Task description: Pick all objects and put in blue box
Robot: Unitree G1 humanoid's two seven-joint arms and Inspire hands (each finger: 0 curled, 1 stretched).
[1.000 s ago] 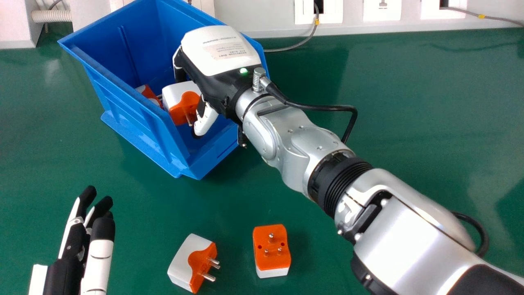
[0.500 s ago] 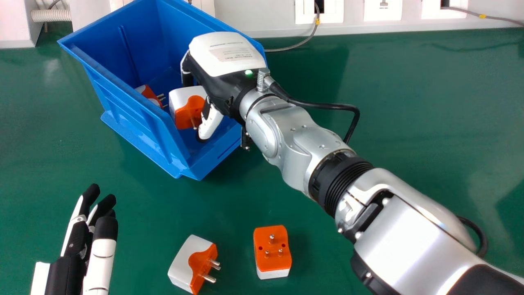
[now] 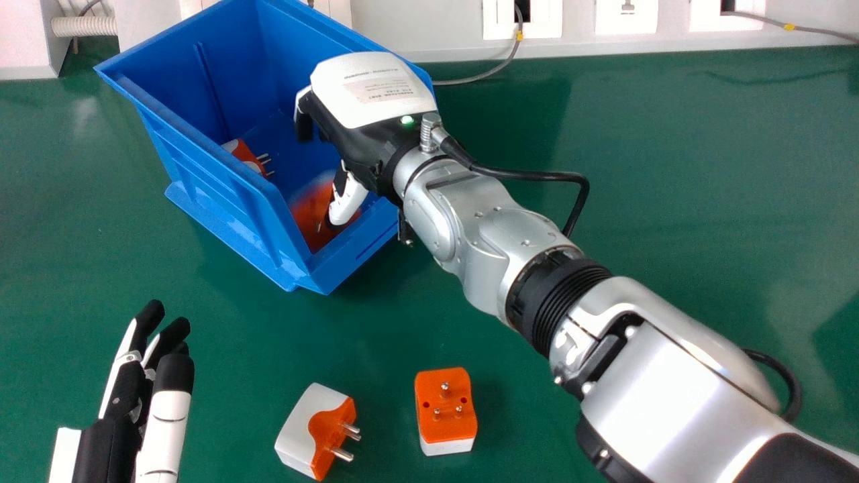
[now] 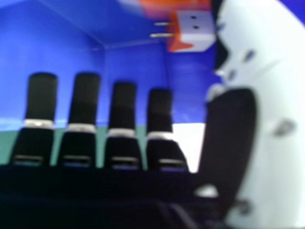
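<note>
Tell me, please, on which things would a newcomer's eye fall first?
Probably on the blue box at the head view's upper left, with the right robot hand over its opening. The silver forearm crosses diagonally from the lower right. Next come one orange-and-white plug and another on the green table, near the bottom edge.

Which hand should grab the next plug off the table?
Probably the left hand: it's open and closer to the nearest plug on the table. The right hand is over at the blue box.
</note>
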